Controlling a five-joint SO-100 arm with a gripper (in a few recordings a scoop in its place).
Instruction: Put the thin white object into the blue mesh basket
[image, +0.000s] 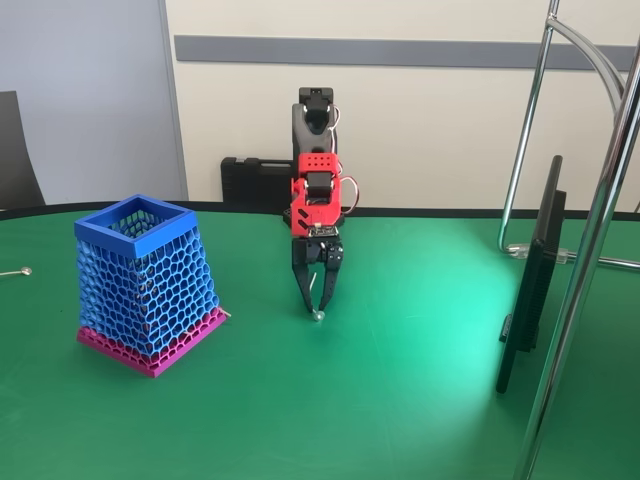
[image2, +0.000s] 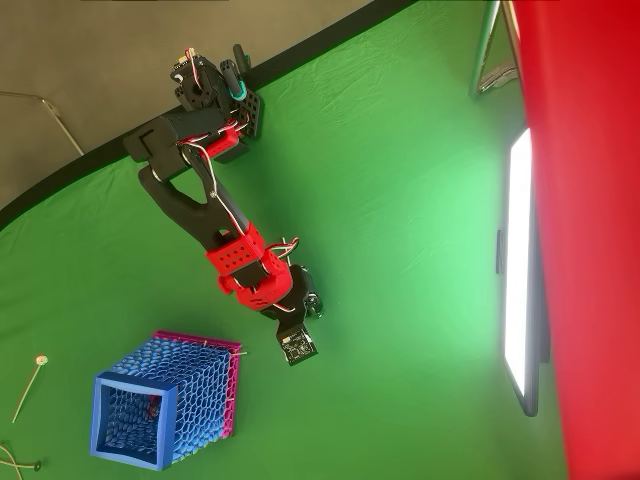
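Standing just right of the blue mesh basket (image: 148, 283) in the fixed view, arm folded forward, red wrist pointing straight down. Gripper (image: 318, 312) hanging vertical, black fingers (image: 303, 283) narrowing to almost meet at the tips, reaching down to the cloth.

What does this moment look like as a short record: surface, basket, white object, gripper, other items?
surface: green table cloth
basket: tall blue honeycomb-mesh basket with pink base, upright, left of the arm in the fixed view
white object: thin whitish rod, small ball at its lower end, between the fingertips
gripper: black two-finger gripper pointing down at the table, closed on the rod
other: straight thin stick left of the basket in the fixed view
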